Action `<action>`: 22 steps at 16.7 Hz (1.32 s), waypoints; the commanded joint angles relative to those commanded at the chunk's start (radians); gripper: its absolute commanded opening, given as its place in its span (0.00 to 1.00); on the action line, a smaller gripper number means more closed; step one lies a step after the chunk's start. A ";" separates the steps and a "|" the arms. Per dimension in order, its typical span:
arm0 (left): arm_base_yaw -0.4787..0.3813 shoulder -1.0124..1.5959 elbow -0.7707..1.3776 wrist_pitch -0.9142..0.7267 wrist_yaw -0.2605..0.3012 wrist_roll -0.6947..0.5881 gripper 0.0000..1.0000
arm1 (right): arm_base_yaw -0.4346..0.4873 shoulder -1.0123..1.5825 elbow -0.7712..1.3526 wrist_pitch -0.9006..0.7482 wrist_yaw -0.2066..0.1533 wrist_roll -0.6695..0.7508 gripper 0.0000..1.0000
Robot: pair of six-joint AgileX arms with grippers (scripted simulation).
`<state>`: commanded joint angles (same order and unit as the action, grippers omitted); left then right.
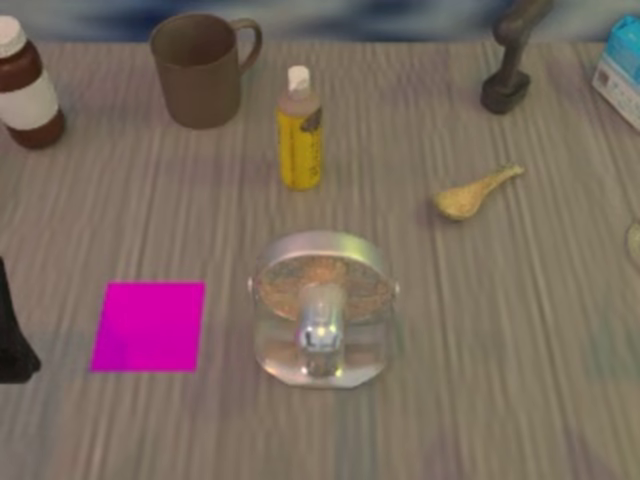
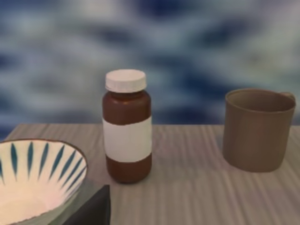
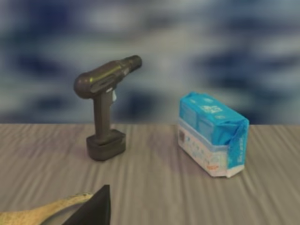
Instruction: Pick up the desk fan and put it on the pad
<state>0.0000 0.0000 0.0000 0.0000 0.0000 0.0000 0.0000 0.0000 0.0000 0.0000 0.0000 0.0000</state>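
Observation:
The desk fan (image 1: 322,305) lies near the middle of the table in the top view, silvery and glassy, with its tan speckled grille facing up, a small centre hub and a clear rounded base toward the front edge. The pad (image 1: 149,326), a flat magenta square, lies to the fan's left with a gap of bare table between them. My left gripper (image 1: 14,330) is a dark shape at the table's left edge, just left of the pad. Only a dark tip of my right gripper (image 3: 93,211) shows, in the right wrist view; neither wrist view shows the fan or the pad.
Along the back stand a brown bottle (image 1: 25,85), a brown mug (image 1: 200,68), a yellow bottle (image 1: 299,130), a dark drill (image 1: 512,60) and a blue packet (image 1: 622,70). A wooden spoon (image 1: 478,192) lies right of the fan. A blue-striped bowl (image 2: 33,178) is near my left wrist.

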 joint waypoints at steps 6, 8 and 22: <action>-0.039 0.099 0.070 -0.097 0.006 0.048 1.00 | 0.000 0.000 0.000 0.000 0.000 0.000 1.00; -0.079 0.205 0.153 -0.194 0.011 0.096 1.00 | 0.000 0.000 0.000 0.000 0.000 0.000 1.00; -0.498 1.377 1.424 -1.067 0.043 0.599 1.00 | 0.000 0.000 0.000 0.000 0.000 0.000 1.00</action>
<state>-0.4979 1.3766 1.4239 -1.0672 0.0433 0.5986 0.0000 0.0000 0.0000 0.0000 0.0000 0.0000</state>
